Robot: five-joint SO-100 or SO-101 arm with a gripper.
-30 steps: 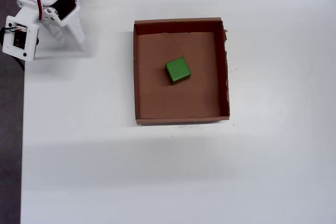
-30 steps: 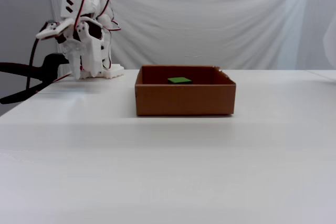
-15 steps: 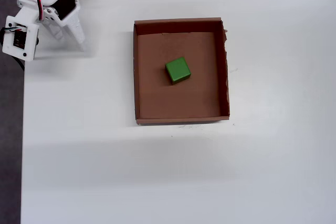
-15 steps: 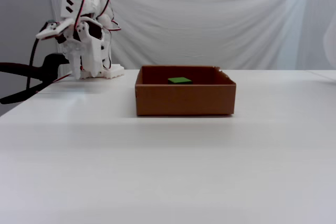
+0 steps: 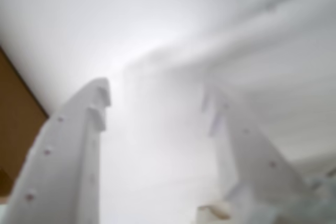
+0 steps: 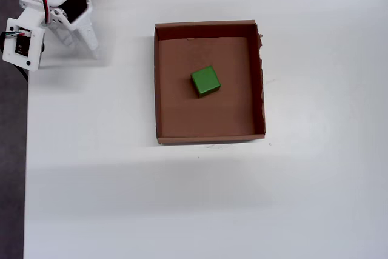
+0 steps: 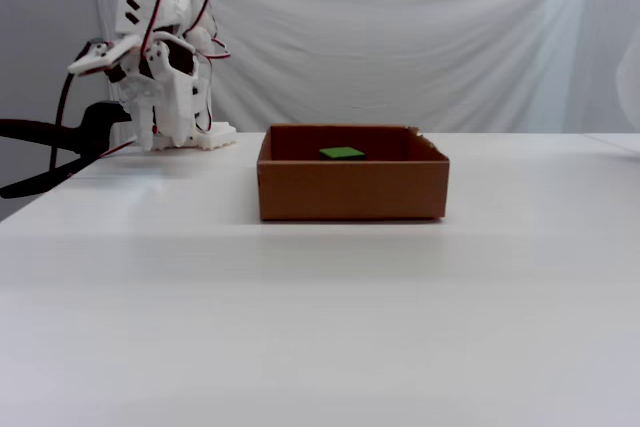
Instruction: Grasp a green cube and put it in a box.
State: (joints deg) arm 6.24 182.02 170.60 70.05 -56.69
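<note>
The green cube (image 6: 205,81) rests on the floor of the brown cardboard box (image 6: 156,89), a little above the middle in the overhead view. From the side, only the cube's top (image 7: 343,154) shows over the box's front wall (image 7: 350,189). My gripper (image 6: 79,40) is folded back at the table's top-left corner, well to the left of the box and away from the cube. In the wrist view the gripper (image 5: 155,92) is open, its two white fingers (image 5: 79,145) spread with nothing between them. A strip of the box (image 5: 16,124) shows at the left edge there.
The white arm (image 7: 160,67) stands at the back left on its base (image 7: 195,139). A black clamp (image 7: 60,142) sticks out at the table's left side. The table's left edge (image 6: 26,150) runs close beside the arm. A white cloth (image 7: 400,37) hangs behind.
</note>
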